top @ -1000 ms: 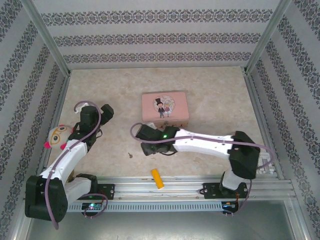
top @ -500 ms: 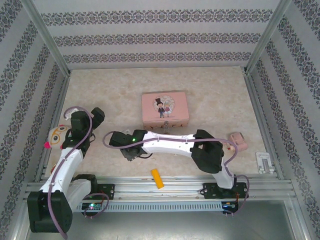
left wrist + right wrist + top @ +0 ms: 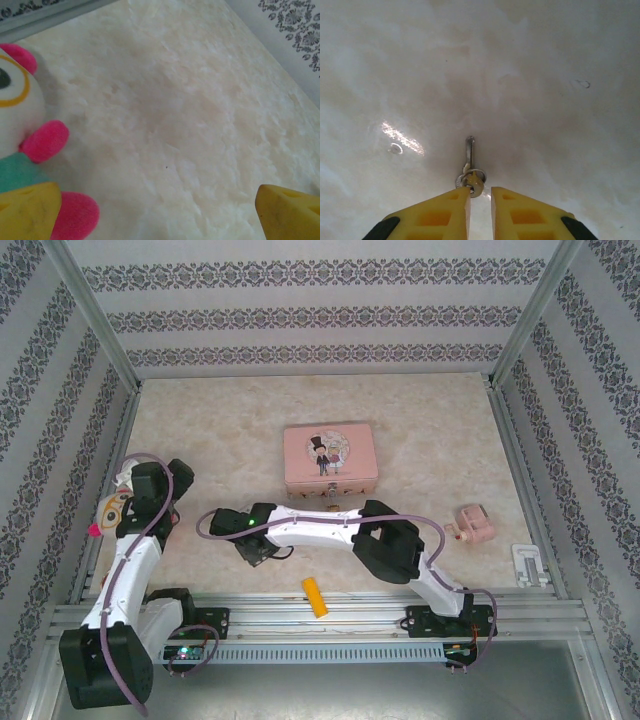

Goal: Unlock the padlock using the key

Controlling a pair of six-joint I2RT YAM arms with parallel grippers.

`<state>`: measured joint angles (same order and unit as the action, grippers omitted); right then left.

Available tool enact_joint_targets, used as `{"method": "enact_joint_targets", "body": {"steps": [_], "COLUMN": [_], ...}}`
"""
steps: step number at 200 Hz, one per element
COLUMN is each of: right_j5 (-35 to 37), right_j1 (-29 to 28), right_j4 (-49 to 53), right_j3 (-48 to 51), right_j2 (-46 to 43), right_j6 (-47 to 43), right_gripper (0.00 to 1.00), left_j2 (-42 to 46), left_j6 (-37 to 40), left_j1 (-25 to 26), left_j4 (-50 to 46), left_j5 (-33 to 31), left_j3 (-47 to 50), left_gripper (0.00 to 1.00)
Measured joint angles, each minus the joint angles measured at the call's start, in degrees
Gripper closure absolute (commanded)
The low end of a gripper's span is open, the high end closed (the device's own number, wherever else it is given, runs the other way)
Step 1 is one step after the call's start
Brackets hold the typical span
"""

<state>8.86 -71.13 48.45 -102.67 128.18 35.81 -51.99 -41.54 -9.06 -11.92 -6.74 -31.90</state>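
We are looking down the right hand [image 3: 480, 196] as it is hanging close over the pale marbled surface [image 3: 545, 75]. Its two yellow fingers [image 3: 440, 215] are standing only narrowly apart, with a strip of bare surface showing between them. The key [image 3: 469, 156] is lying flat just ahead of the tips. Its slim blade is pointing away from the hand, and its ringed head is sitting at the mouth of the gap, touching or nearly touching one fingertip. We are not seeing it pinched.

In the top view we are seeing the right arm stretching leftward across the near part of the surface, in front of the pink tin [image 3: 330, 455]. A yellow block [image 3: 315, 597] is lying by the front rail, near the arm.

The left hand [image 3: 160, 215] is holding nothing — its fingertips are sitting wide apart at the bottom corners of its wrist view, over bare surface. A plush toy [image 3: 20, 125] in white, pink and teal is lying just beside one of them.
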Motion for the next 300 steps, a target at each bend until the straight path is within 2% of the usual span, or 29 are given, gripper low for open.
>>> {"method": "enact_joint_targets", "body": {"steps": [61,124,186,235,300], "right_j5": [-1.0,-1.2,-2.1,-2.8,-2.8], "right_j1": [0.0,0.2,1.2,2.1,4.7], "right_j4": [0.0,0.0,-2.0,-4.8,-9.4], "right_j3": [-1.1,-1.1,1.3,5.4,16.1], "right_j2": [1.8,2.1,0.9,-1.8,-9.6], "right_j6": [-0.2,-0.1,0.5,1.9,1.4], "right_gripper": [0.75,0.75,0.83,1.0,1.0], "left_j2": [1.9,1.9,1.8,1.8,1.9], "left_j6": [0.0,-0.1,-0.1,-0.1,-0.1], "left_j1": [-0.8,-1.5,-1.6,-1.6,-1.6], "left_j4": [-0.5,-0.5,-0.5,-0.5,-0.5], "left_j5": [0.3,1.1,2.0,2.3,5.1], "left_j3": [0.0,0.1,0.2,0.2,0.2], "left_gripper": [0.01,0.01,0.01,0.01,0.0]}}
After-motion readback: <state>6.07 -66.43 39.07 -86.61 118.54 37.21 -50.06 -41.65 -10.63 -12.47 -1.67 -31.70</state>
